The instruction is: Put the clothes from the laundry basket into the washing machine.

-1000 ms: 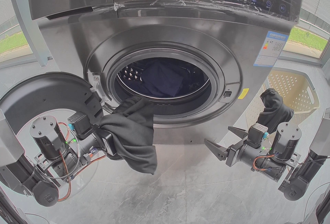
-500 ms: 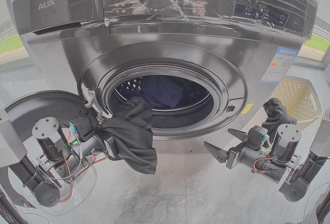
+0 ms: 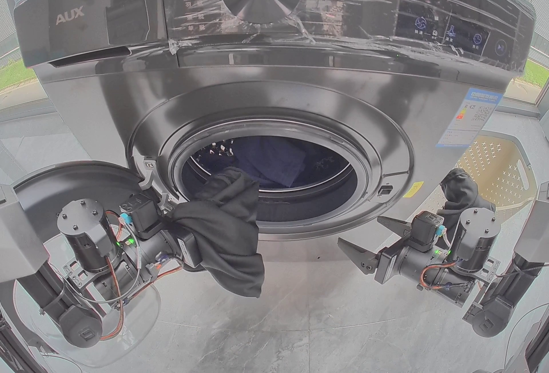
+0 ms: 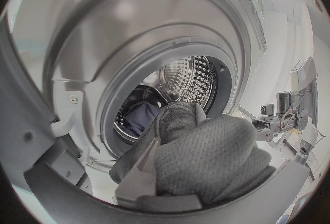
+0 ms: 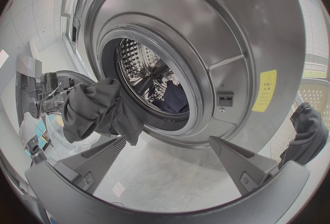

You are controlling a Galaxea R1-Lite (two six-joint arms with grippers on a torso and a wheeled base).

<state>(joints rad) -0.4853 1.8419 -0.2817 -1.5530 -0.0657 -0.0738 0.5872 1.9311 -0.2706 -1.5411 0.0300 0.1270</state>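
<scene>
Tiled floor (image 3: 320,322); left end effector (image 3: 207,240) grips garment (image 3: 235,262) (yellow sticker (image 3: 413,189) rightward).

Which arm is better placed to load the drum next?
Left. The left gripper is shut on the dark garment, held right at the door opening of the washing machine. The right gripper is open and empty, off to the side.

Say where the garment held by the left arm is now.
In the head view the black garment hangs on the robot's left, shut in the left arm's jaws, just before the lower left rim of the washing machine opening.
</scene>
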